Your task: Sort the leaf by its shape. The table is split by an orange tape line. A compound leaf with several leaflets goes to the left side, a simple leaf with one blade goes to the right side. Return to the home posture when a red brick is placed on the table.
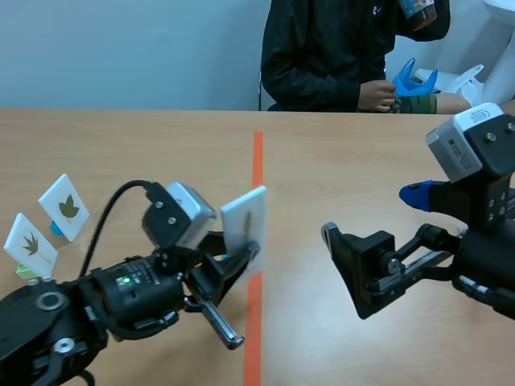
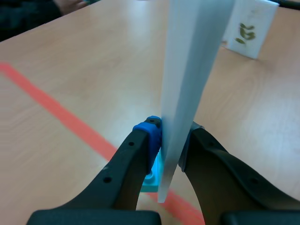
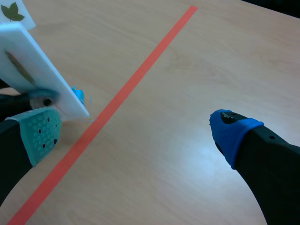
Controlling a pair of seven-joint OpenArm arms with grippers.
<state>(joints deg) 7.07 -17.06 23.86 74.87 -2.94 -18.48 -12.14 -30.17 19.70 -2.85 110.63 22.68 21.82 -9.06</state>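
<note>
A white leaf card (image 1: 244,221) on a small cyan base hangs tilted over the orange tape line (image 1: 257,161), with my left gripper (image 1: 233,261) shut on it. In the left wrist view the card (image 2: 187,79) shows edge-on between the fingers of the left gripper (image 2: 171,136), so its leaf is hidden there. In the right wrist view the same card (image 3: 37,75) shows a narrow brownish print, too faint to tell its shape. My right gripper (image 1: 374,229) stands open to the right of the line, with nothing between its fingers in the right wrist view (image 3: 136,131).
Two leaf cards stand at the left on the table: one with a lobed leaf (image 1: 64,207), one with a fingered leaf (image 1: 30,244). A person (image 1: 338,56) sits across the table, holding a blue thing (image 1: 414,80).
</note>
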